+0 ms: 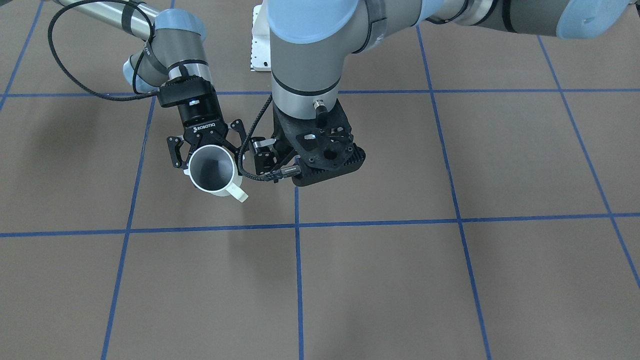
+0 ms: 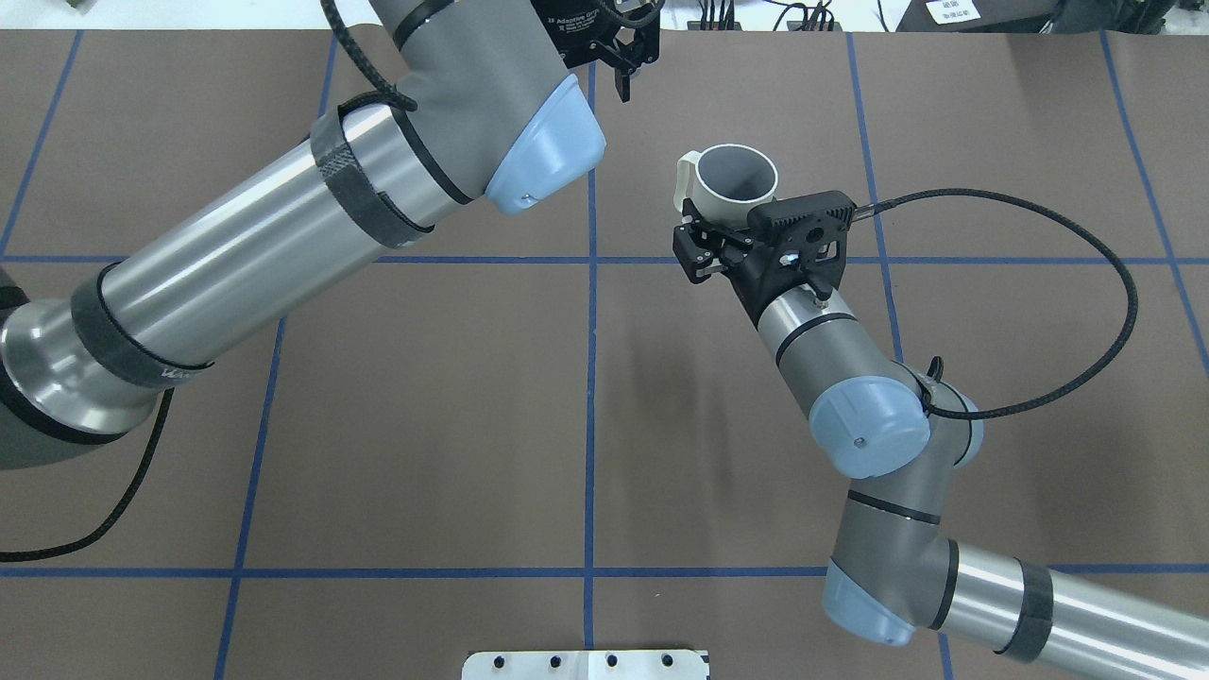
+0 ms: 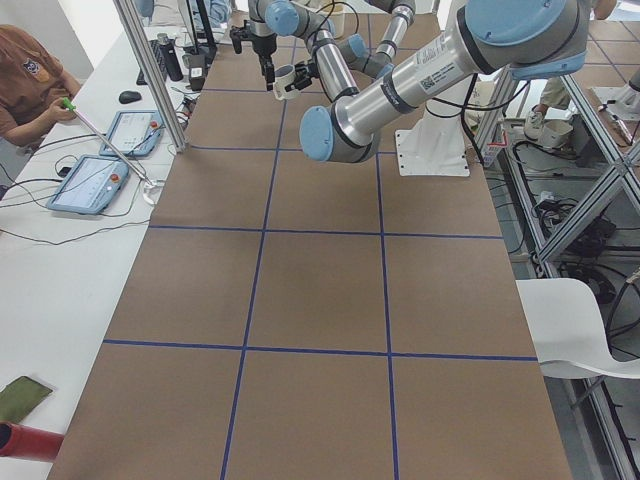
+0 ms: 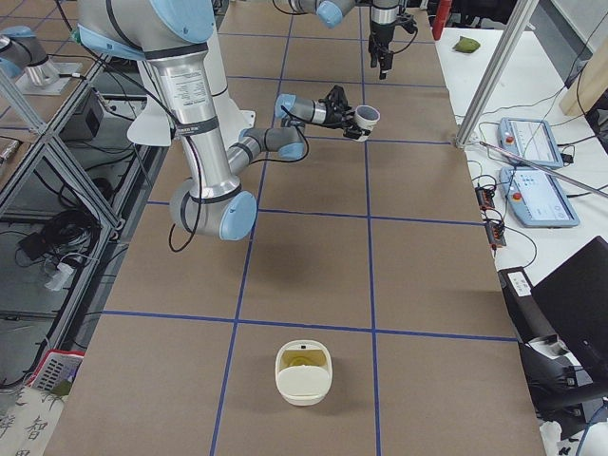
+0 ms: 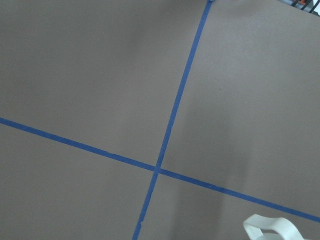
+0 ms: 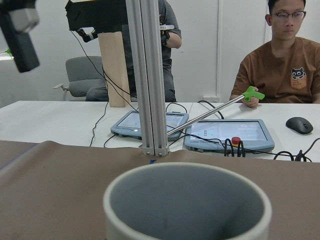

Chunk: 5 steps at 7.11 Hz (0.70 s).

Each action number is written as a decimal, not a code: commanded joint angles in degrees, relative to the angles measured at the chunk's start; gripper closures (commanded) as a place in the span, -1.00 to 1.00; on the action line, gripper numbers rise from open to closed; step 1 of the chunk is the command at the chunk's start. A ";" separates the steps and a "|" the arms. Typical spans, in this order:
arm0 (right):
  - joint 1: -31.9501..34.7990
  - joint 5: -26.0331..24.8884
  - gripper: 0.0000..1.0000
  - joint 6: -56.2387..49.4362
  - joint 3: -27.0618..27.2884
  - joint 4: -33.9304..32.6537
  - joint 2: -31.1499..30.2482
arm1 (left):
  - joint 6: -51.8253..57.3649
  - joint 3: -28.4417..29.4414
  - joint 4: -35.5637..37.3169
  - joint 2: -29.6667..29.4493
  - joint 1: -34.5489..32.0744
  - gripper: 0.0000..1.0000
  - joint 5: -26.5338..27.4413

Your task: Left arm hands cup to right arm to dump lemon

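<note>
Toward twelve o'clock overhead, right fingers (image 2: 692,247) are clasping a smooth cylindrical cup (image 2: 732,184), handle (image 2: 682,179) unseen by right wrist; left fingers (image 2: 624,80): cannot tell.

open room: brown tabletop with blue tape grid (image 2: 425,425), with wide open squares across the middle and toward the robot's left end.
obstacles:
– thick grey left arm with light-blue joint caps (image 2: 236,255), slanting above the left half.
– its black gripper with perforated plate (image 1: 262,154), just beside the handle of the small off-white mug (image 1: 212,172); narrow gap.
– grey right arm (image 2: 803,326) and looping black cable (image 2: 1133,302) over the right half; its plain black gripper (image 1: 209,152) clamped round the mug, off the table.
– off-white rounded tub (image 4: 304,388) on the table toward the right end, well apart.
– aluminium post (image 4: 499,66) at the operators' edge beyond the mug.
</note>
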 commanded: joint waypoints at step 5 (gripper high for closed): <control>-5.18 -10.92 0.05 -1.10 -5.07 -0.18 6.43 | -7.35 2.42 -0.13 -1.63 2.35 -0.61 -10.19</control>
